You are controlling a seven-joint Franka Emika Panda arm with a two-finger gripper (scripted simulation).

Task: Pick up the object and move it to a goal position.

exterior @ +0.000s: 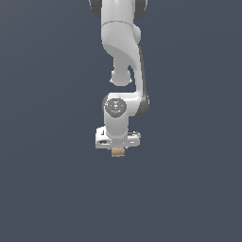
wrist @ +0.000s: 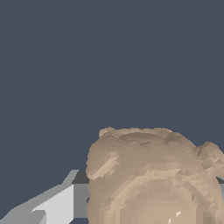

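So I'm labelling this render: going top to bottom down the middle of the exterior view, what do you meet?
White arm → round wrist joint → claw → tan-brown object showing just under the claw's body.

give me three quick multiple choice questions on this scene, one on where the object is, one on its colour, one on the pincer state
1. Where is the object in the exterior view?
A. directly under the pincer
B. far off at that view's left
C. on top of the arm

2. What colour is the object?
A. bright green
B. tan-brown
C. blue

3. What is the pincer's state?
A. wide open, away from the object
B. not visible at all
C. down at the object, which fills the wrist view beside a finger

Answers: 1 A, it pokes out just below the white hand. 2 B, both views show tan. 3 C, object sits right against the finger.
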